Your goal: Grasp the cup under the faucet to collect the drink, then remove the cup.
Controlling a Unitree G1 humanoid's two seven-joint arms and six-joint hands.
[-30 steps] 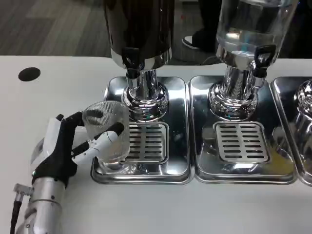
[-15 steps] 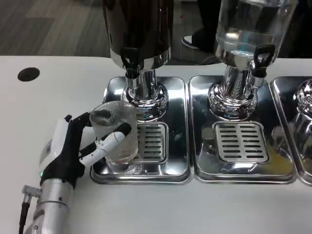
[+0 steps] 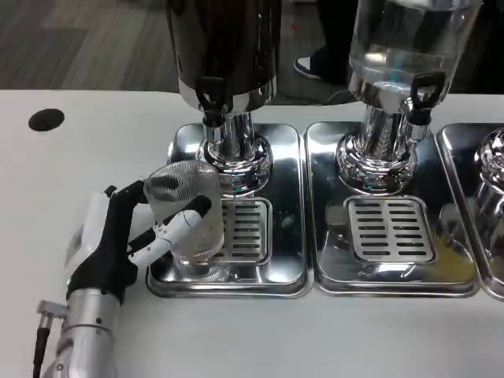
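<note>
My left hand grips a clear ribbed plastic cup from its left side, with a finger wrapped across its front. The cup looks empty and leans a little to the left, over the front-left corner of the left drip tray. The dark drink dispenser stands behind it, and its black faucet is farther back and slightly right of the cup.
A second dispenser holding clear liquid stands on the middle tray, with its own black faucet. A third tray reaches in from the right edge. A black round hole marks the white table at far left.
My left hand has carried the cup to the right and a little toward the tray's grille; over the last half second it barely moved, and the cup tilted slightly.
</note>
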